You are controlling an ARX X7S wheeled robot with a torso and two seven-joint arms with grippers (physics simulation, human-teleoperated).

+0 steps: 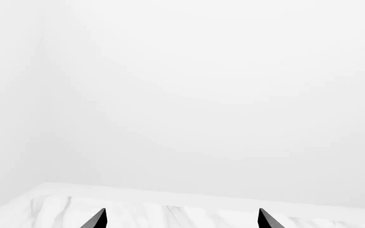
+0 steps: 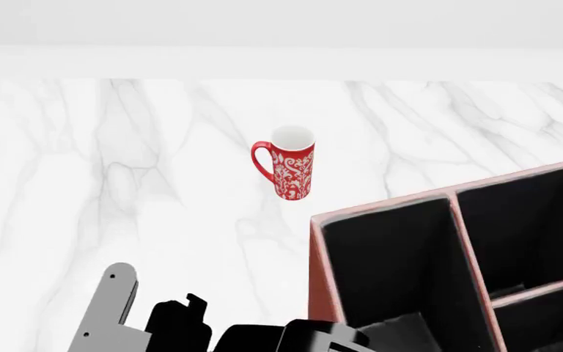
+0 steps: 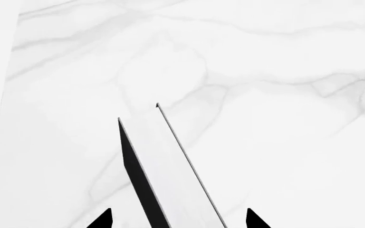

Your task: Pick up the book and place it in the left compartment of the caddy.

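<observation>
Right wrist view shows the right gripper (image 3: 177, 219), fingertips spread, with the book (image 3: 160, 180) edge-on between them; actual contact is cut off. The caddy (image 2: 380, 209) sits by the desk's near right corner. Tilted, the book could catch the left compartment (image 2: 399, 271) rim. The left gripper (image 1: 181, 219) gapes, empty.

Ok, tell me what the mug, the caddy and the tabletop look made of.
Mug: glazed ceramic by its look, smooth red with white floral pattern, white inside.
Caddy: leather-like reddish-brown shell, matte black lining; could be plastic.
Tabletop: polished white marble look, grey veining; being a render, possibly only a texture.
</observation>
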